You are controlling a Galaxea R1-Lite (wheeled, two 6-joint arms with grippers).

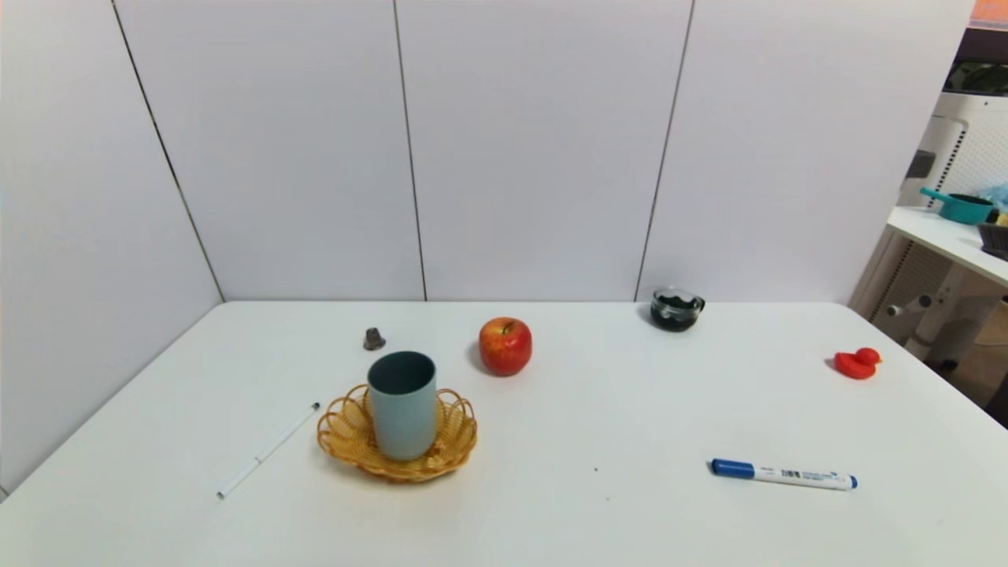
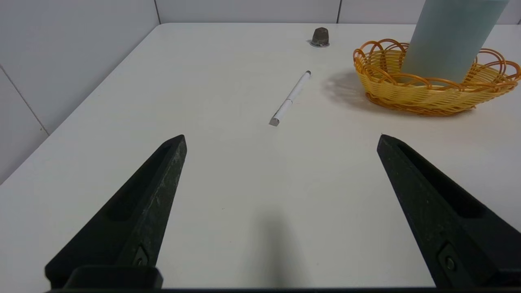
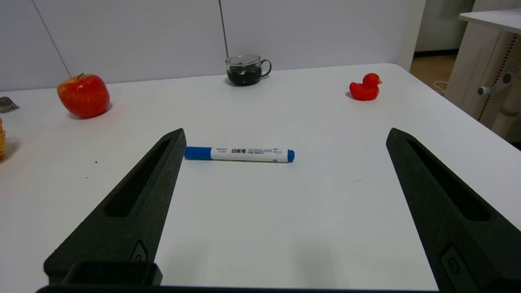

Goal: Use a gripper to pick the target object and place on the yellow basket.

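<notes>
The left gripper [image 2: 281, 138] ends in two matte black fingers [image 2: 138, 211], long wedges that taper to blunt points, each with a long recessed slot along its side and a small screw set near its base. The right gripper [image 3: 285, 136] is built alike, its black fingers [image 3: 134, 211] finely grained and faintly scuffed, rising from a dark crossbar.
</notes>
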